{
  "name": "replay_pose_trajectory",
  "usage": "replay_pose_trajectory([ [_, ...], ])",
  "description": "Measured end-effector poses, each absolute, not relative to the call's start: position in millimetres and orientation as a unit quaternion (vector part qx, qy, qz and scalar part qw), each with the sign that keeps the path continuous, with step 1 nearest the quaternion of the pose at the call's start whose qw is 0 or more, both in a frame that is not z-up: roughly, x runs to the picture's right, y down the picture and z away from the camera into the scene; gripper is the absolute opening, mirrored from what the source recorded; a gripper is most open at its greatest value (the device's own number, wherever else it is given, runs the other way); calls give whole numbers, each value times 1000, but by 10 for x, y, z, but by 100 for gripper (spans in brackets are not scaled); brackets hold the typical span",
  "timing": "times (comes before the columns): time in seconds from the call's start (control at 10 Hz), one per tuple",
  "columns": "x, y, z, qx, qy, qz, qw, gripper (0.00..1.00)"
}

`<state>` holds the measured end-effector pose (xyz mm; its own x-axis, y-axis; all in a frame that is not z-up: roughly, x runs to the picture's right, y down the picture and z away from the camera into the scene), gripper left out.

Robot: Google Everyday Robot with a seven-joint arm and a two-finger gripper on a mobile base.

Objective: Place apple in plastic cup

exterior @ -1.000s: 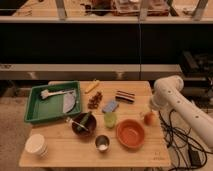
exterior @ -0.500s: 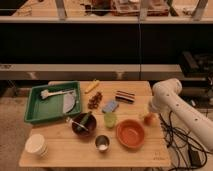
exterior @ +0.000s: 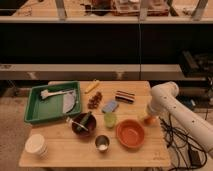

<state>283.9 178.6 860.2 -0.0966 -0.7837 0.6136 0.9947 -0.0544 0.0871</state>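
Observation:
The apple (exterior: 148, 120) is a small orange-red fruit at the table's right edge, right of the big orange bowl (exterior: 131, 133). My gripper (exterior: 148, 115) points down from the white arm (exterior: 167, 102) and is right at the apple, partly covering it. The apple rests on the table and is not held. The plastic cup (exterior: 110, 120) is small and yellow-green. It stands upright near the middle of the table, well left of the gripper, with the orange bowl's rim between them.
A green tray (exterior: 34, 107) with utensils sits at the left. A dark bowl (exterior: 82, 125), a metal cup (exterior: 102, 143) and a white cup (exterior: 36, 145) stand along the front. A blue sponge (exterior: 110, 106), a striped block (exterior: 124, 97) and brown pieces (exterior: 94, 100) lie behind the cup.
The arm's shoulder has shifted slightly; the gripper has moved down to the apple by the table's right edge. Nothing else has moved.

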Motion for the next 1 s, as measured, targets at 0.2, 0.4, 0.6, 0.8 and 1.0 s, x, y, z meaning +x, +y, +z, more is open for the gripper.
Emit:
replay_pose_trajectory([
  [0.2, 2831, 1820, 8623, -209, -255, -694, 640, 60],
  [0.4, 2824, 1832, 8628, -210, -256, -692, 641, 54],
  [0.6, 2815, 1832, 8626, -210, -256, -693, 641, 54],
  [0.8, 2797, 1802, 8617, -210, -250, -697, 639, 54],
  [1.0, 2770, 1756, 8611, -202, -249, -700, 638, 54],
])
